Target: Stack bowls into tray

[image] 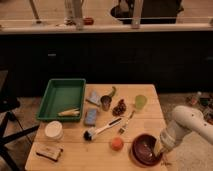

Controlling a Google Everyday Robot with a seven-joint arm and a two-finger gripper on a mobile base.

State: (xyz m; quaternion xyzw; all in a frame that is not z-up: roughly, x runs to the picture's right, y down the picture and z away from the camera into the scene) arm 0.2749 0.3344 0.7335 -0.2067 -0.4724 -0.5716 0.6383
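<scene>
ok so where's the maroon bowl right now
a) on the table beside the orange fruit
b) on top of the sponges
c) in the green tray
a: the maroon bowl sits on the table just right of the orange fruit, outside the green tray, with the claw shut on its right rim
</scene>
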